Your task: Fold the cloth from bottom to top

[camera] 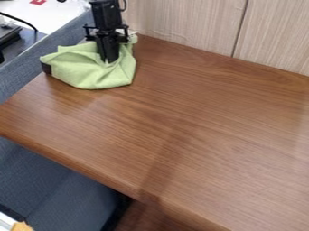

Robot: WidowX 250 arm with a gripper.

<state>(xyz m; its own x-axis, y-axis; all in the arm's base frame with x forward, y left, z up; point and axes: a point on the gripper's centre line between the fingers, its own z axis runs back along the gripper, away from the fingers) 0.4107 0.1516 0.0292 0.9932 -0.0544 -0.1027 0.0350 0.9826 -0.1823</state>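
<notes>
Pointing down, the tool (109,60) is touching the green cloth (91,72), which is lying crumpled around and below its tip on the brown worktop (181,122). Is it pinching or standing spread? I'm not managing to tell! Behind the tool and off to its right, a pale wood-grain panel (181,22) is rising.

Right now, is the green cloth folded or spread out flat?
Not spread flat: the cloth is bunched and creased, with puckers around the gripper. Whether one layer is folded over another, I cannot tell.
</notes>
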